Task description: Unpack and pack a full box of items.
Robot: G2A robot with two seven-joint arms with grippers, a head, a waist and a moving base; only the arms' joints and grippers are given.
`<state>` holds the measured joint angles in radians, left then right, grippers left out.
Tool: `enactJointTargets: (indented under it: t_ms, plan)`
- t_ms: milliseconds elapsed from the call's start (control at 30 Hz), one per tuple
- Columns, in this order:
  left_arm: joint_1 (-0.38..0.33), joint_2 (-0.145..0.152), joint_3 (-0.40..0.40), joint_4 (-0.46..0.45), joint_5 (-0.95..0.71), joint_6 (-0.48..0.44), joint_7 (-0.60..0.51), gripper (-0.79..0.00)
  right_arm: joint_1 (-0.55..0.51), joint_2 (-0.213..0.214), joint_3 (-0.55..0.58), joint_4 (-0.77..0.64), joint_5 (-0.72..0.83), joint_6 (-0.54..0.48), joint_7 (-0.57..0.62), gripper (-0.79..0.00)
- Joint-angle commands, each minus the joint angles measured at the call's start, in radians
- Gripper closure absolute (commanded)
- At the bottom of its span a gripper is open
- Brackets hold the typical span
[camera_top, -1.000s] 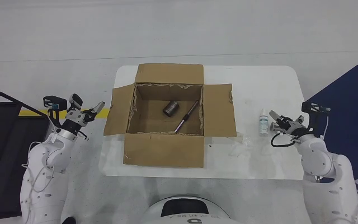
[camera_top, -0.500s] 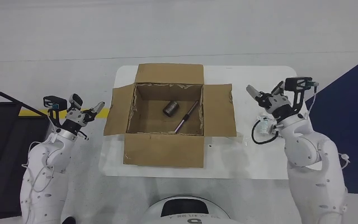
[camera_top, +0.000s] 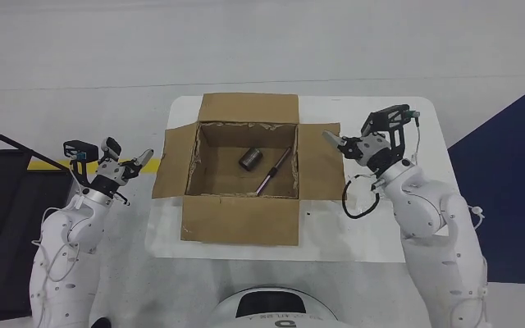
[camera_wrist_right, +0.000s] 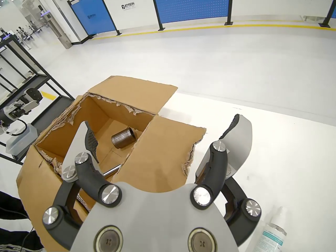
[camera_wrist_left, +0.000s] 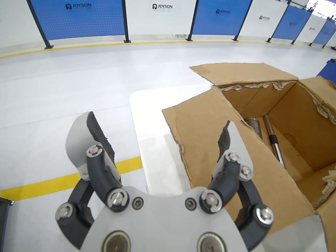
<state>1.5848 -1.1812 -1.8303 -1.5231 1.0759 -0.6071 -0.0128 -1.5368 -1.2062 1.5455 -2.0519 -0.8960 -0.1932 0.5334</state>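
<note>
An open brown cardboard box (camera_top: 238, 220) sits mid-way along the white table (camera_top: 385, 238), with a short dark metal cylinder (camera_top: 250, 157) and a slim metal rod (camera_top: 274, 171) on its floor. The right gripper (camera_wrist_right: 161, 124) hangs over its right flap (camera_top: 316, 176) and the left gripper (camera_wrist_left: 158, 119) beyond the table's left edge — both with jaws apart. Dipping in, a finger may snag the torn flap, dragging the box.

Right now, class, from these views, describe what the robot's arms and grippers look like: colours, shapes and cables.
White jointed shells cover the left arm and right arm. The left gripper and right gripper each have two curved silver fingers with black ribbed pads, black links and silver bolts. A black cable loops by the right wrist.
</note>
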Motion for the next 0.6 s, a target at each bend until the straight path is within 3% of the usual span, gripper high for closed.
enactJointTargets:
  t_ms: [0, 133, 233, 567]
  plan:
    - [0.0, 0.0, 0.0, 0.0, 0.0, 0.0, 0.0, -0.785, 0.0, 0.0, -0.001, 0.0, 0.0, 0.0, 0.0, -0.785]
    - [0.0, 0.0, 0.0, 0.0, 0.0, 0.0, 0.0, -0.785, 0.045, -0.004, -0.034, 0.054, 0.043, 0.041, 0.041, -0.785]
    - [0.0, 0.0, 0.0, 0.0, 0.0, 0.0, 0.0, -0.785, 0.176, -0.009, -0.171, 0.087, -0.034, 0.014, 0.132, -0.785]
    - [0.0, 0.0, 0.0, 0.0, 0.0, 0.0, 0.0, -0.785, 0.397, -0.053, -0.558, 0.191, -0.245, 0.027, 0.286, -0.785]
